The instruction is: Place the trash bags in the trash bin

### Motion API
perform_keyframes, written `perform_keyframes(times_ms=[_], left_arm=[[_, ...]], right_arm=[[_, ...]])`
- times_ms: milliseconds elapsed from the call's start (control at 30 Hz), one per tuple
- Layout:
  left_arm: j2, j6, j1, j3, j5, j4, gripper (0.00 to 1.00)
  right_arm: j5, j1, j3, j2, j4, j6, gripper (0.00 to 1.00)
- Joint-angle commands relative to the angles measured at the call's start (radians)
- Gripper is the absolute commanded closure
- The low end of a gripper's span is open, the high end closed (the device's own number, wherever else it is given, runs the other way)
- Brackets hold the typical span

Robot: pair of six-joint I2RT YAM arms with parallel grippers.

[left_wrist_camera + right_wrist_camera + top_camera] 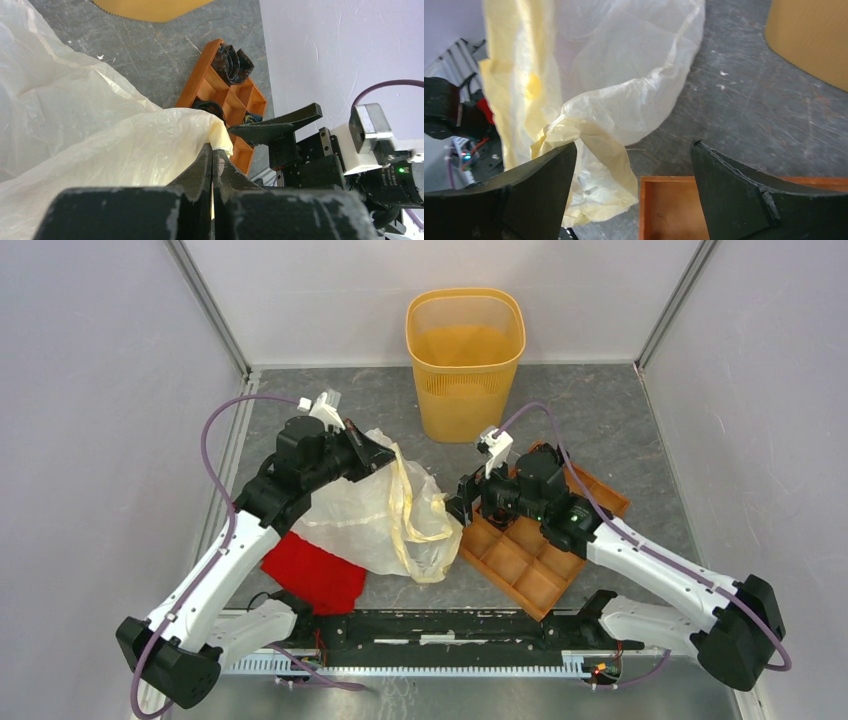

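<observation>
The trash bag (385,512), thin cream-white film, hangs spread out over the table's middle, its lower end on the floor. My left gripper (384,454) holds its upper edge; in the left wrist view the jaws (213,151) are pressed together on a fold of the bag (100,150). My right gripper (462,502) is at the bag's right side, open wide. In the right wrist view a crumpled fold of the bag (624,90) lies by the left finger (544,175), with nothing pinched. The orange-yellow trash bin (465,350) stands upright at the back, apart from both grippers.
A flat orange-brown compartment tray (540,552) lies under the right gripper, with dark items in its far cells (231,64). A red cloth (313,572) lies beside the left arm near the front rail. Grey walls close in the sides.
</observation>
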Motion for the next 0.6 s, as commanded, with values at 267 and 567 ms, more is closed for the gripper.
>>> perform_keyframes(times_ms=[267, 567], left_arm=[[-0.015, 0.053, 0.030, 0.046, 0.005, 0.015, 0.98], [0.002, 0.059, 0.034, 0.049, 0.031, 0.022, 0.98]], right_arm=[[0.077, -0.124, -0.066, -0.186, -0.070, -0.031, 0.02], [-0.054, -0.172, -0.105, -0.207, -0.003, 0.019, 0.02]])
